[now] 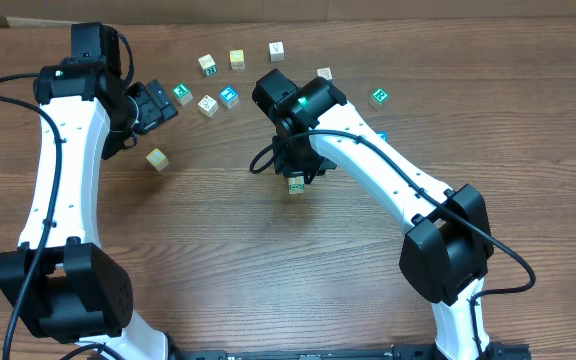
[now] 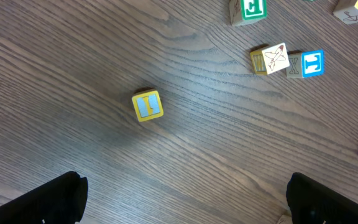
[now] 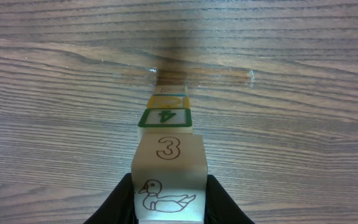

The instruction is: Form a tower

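The tower stands mid-table: a yellow-edged cube low down, a green-framed "4" cube on it, and a pale cube with a duck and a "3" on top. My right gripper is shut on that duck cube, one finger pressed to each side. From overhead the right gripper hides most of the tower. My left gripper hangs wide open over bare wood at the left, its fingers far apart with nothing between them.
A loose yellow cube lies by the left arm. Several more cubes are scattered along the back: green, pale, blue, others, and a green one at the right.
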`<state>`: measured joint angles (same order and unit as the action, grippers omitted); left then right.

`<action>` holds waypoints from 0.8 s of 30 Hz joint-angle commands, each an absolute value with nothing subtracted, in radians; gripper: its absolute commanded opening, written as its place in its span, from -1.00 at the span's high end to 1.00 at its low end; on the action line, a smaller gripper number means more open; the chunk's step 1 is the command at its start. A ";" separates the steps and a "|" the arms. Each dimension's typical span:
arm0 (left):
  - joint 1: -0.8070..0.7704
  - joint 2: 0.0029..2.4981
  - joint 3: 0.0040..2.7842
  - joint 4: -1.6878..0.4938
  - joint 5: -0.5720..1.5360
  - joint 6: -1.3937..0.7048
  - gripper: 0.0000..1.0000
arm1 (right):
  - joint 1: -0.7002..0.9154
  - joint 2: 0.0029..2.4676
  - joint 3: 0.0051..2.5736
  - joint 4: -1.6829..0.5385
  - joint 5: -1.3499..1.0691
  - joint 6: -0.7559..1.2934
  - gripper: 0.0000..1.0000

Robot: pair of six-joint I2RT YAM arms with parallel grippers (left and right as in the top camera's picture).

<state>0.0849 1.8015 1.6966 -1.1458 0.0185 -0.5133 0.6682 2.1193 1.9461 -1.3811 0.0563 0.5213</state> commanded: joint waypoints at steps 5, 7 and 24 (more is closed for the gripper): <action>0.078 1.813 1.697 -1.148 0.012 -0.494 -1.00 | 0.673 2.110 1.943 -1.363 0.059 0.524 0.62; 0.078 1.813 1.697 -1.148 0.012 -0.494 -0.99 | 0.673 2.110 1.943 -1.362 0.059 0.524 0.71; 0.078 1.813 1.697 -1.148 0.012 -0.494 -0.99 | 0.673 2.110 1.944 -1.370 0.059 0.524 0.75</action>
